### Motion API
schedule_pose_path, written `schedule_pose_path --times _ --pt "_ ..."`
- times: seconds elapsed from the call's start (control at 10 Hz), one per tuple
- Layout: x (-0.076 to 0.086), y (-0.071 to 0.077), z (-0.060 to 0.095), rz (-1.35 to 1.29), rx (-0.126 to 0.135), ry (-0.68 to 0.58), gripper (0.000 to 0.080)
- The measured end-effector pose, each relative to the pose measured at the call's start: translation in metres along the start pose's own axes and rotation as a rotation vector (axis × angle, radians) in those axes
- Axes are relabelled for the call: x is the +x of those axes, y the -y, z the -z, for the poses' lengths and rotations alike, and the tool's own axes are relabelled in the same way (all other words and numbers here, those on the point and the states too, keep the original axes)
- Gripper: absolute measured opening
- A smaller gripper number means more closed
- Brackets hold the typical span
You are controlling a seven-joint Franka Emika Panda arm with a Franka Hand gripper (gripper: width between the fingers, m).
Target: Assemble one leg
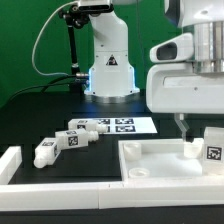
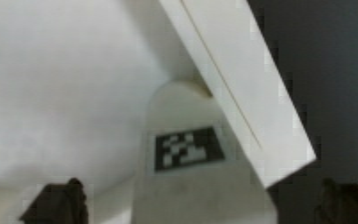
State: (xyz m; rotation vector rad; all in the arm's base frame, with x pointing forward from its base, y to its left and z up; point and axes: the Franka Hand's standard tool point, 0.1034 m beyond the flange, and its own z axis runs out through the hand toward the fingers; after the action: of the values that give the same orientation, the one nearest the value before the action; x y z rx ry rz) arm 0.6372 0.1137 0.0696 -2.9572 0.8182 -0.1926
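A white leg [image 1: 212,148] with a black-and-white tag stands upright in the near right corner of the large white tray-shaped part [image 1: 160,172]. In the wrist view the leg [image 2: 194,150] lies against the tray's raised rim [image 2: 247,85]. My gripper [image 1: 203,138] is above the tray and straddles this leg. In the wrist view the gripper [image 2: 202,203] is open: the dark fingertips [image 2: 60,203] stand wide on either side of the leg, with a gap on at least one side. Three more legs [image 1: 68,140] lie on the black table at the exterior view's left.
The marker board [image 1: 125,125] lies flat behind the loose legs, in front of the robot base [image 1: 108,70]. A white rail [image 1: 60,185] runs along the table's front edge, with a raised end block [image 1: 8,160] at the exterior view's left.
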Motion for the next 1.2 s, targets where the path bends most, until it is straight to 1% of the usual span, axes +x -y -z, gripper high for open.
schedule_pose_path --times 0.1,0.2,0.3,0.4,0.7,0.9,1.0,1.2 --pt "0.0017 -0.0001 0.0017 -0.003 0.001 -0.003 0.0534" --pt "0.0015 -0.0006 0.0011 -0.017 0.000 -0.003 0.0384" --pt "0.0014 -0.0008 0.0006 -0.020 -0.001 -0.002 0.0384" --pt "0.0015 -0.0010 0.0006 -0.057 -0.001 -0.002 0.0284" --pt "0.0021 -0.0017 0.0008 -0.245 -0.001 -0.003 0.0284" --pt "0.0029 -0.0028 0.0008 -0.430 -0.004 0.000 0.0284" --pt "0.0040 -0.0033 0.0007 -0.577 -0.013 0.011 0.0284" --pt "0.0011 -0.0005 0.0006 -0.913 -0.018 0.039 0.0285"
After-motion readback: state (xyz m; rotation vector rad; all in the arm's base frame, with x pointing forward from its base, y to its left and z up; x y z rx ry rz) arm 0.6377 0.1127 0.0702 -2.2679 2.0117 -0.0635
